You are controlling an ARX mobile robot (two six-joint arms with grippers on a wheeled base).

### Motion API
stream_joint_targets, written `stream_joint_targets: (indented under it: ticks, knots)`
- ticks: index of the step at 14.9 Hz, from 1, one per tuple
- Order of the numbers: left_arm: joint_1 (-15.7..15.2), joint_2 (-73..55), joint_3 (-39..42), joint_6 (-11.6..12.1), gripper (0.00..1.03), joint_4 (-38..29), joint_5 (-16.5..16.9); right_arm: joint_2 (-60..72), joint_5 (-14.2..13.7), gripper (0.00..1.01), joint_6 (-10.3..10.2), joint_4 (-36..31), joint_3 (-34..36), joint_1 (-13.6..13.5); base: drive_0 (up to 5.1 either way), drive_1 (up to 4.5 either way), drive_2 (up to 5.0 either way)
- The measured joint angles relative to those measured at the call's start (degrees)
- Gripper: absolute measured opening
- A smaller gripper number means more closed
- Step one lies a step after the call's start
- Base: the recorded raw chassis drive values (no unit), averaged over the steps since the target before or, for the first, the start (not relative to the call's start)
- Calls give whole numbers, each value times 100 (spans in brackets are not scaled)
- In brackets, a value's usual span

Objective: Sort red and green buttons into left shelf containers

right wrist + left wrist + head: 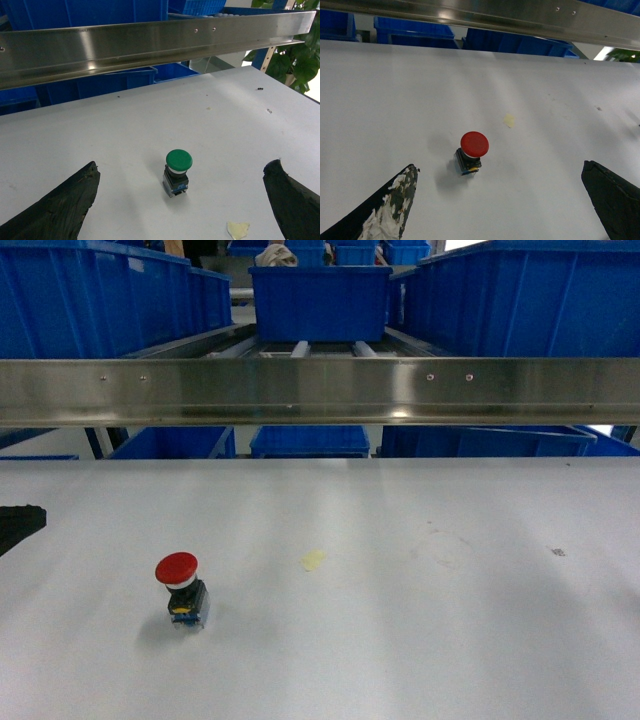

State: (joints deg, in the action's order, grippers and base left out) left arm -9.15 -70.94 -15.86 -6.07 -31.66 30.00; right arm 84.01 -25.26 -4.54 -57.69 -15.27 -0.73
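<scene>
- The red button (pixel 180 587) is standing upright on the white table (pixel 420 620), at about 8 o'clock in the head view.
- The left gripper (pixel 500 200) is hovering spread wide, gripping nothing, the red button at its 12 o'clock.
- The right gripper (pixel 182 200) is likewise gaping, the green button (pixel 177 172) standing between its fingers' line, untouched.
- Blue containers (pixel 90 295) are sitting on the shelf at 11 o'clock, behind a steel rail (pixel 320 390).

The red button (pixel 181 589) is standing upright on the white table (pixel 420 640), left of the yellow stain (pixel 313 560). Beyond the stain, blue bins (pixel 90 295) are sitting behind the steel rail (pixel 320 390).
</scene>
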Motion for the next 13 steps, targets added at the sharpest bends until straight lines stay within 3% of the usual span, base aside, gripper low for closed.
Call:
stream_joint_targets:
  ticks: [6,8,10,12,13]
  knots:
    - [0,7,0,0,98,9,0,769,-90,98,70,-511,-267,22,0,0,0]
    - [0,7,0,0,98,11,0,1690,-278,98,334,-807,-933,236,0,0,0]
    - [0,7,0,0,98,9,-2,2256,-304,98,402,-632,-1552,474,0,0,0]
    - [0,7,0,0,98,9,0,2651,-295,98,343,-328,-2035,610,0,0,0]
    - [0,7,0,0,98,11,0,2990,-2,98,203,-153,-2382,634,0,0,0]
